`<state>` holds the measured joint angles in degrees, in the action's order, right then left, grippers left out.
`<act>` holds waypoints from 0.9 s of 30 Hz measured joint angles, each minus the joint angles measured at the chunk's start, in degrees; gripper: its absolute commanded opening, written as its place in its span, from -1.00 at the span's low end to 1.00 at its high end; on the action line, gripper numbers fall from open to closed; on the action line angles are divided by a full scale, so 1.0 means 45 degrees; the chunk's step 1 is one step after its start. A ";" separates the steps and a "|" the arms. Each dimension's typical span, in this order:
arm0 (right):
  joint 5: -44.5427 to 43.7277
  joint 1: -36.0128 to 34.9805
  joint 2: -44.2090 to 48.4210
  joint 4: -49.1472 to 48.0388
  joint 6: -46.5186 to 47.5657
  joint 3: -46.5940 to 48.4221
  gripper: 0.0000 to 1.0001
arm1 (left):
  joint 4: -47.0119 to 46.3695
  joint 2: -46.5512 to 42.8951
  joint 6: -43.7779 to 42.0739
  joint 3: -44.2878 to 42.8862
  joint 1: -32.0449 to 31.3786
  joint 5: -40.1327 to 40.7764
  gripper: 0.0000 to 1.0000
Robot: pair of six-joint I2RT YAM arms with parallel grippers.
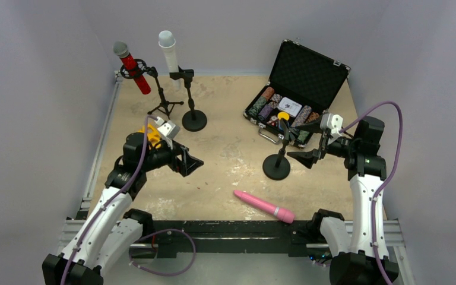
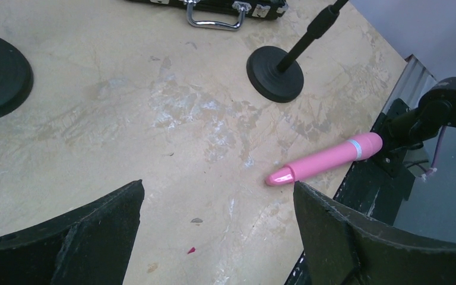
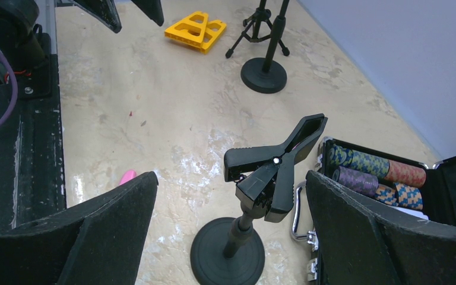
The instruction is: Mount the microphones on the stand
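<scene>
The glittery red microphone [image 1: 132, 71] sits clipped in the tripod stand [image 1: 165, 105] at the back left. The white microphone [image 1: 169, 53] stands in the round-base stand [image 1: 194, 120] beside it. The pink microphone [image 1: 264, 206] lies flat on the table near the front edge; it also shows in the left wrist view [image 2: 326, 159]. A third round-base stand [image 1: 277, 166] has an empty black clip [image 3: 273, 169]. My left gripper [image 1: 190, 163] [image 2: 218, 187] is open and empty, above the table left of the pink microphone. My right gripper [image 1: 301, 158] [image 3: 231, 178] is open and empty, just right of the empty clip.
An open black case of poker chips [image 1: 300, 89] lies at the back right, its handle close behind the third stand. A yellow plastic piece [image 3: 195, 31] lies near my left arm. A black rail [image 1: 225, 228] runs along the front edge.
</scene>
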<state>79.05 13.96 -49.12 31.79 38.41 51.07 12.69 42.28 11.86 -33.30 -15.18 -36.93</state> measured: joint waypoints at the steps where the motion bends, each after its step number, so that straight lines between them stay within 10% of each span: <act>1: 0.0000 0.0000 0.0000 0.0000 0.0005 0.0000 0.97 | -0.0034 0.0107 0.0000 0.0000 -0.0068 -0.0092 0.99; 27: 0.0005 0.0000 0.0019 0.0112 0.0155 0.0000 0.98 | 0.2618 0.1438 -0.4721 -0.1243 -0.5503 0.0495 0.98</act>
<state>79.07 13.96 -49.04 32.29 39.11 51.07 24.47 48.75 -9.39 -38.89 -39.94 -34.70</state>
